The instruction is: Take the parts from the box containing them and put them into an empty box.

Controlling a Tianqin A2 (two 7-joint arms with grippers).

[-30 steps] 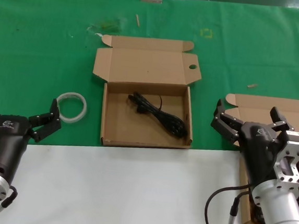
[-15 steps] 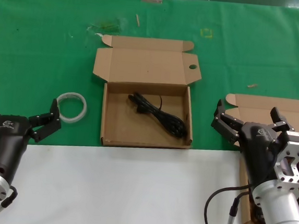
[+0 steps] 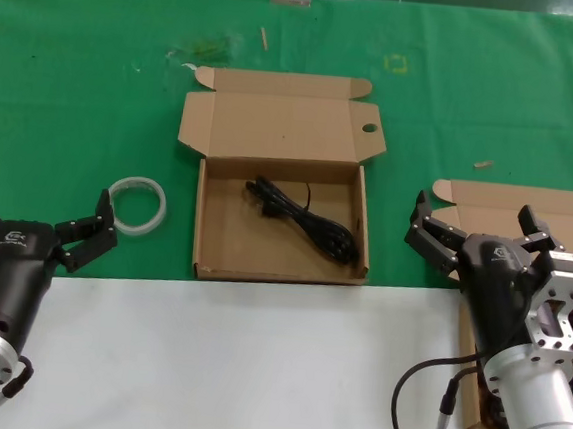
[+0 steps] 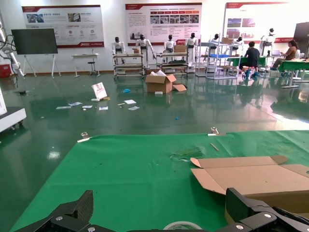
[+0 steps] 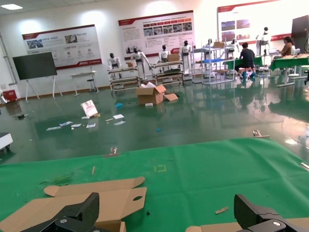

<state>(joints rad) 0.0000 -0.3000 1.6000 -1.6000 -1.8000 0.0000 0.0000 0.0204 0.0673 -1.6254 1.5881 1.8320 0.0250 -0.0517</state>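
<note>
Both hands, left and right, are held spread; the shallow brown cardboard source box is largely hidden behind the right one.

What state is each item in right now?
Middle box with holed tab: lid open, one black power cord coiled inside.
Box at right edge: lid open, mostly hidden behind the right arm.
White ring: flat on green mat.
Left hand: open, holding nothing.
Right hand: open, holding nothing.
</note>
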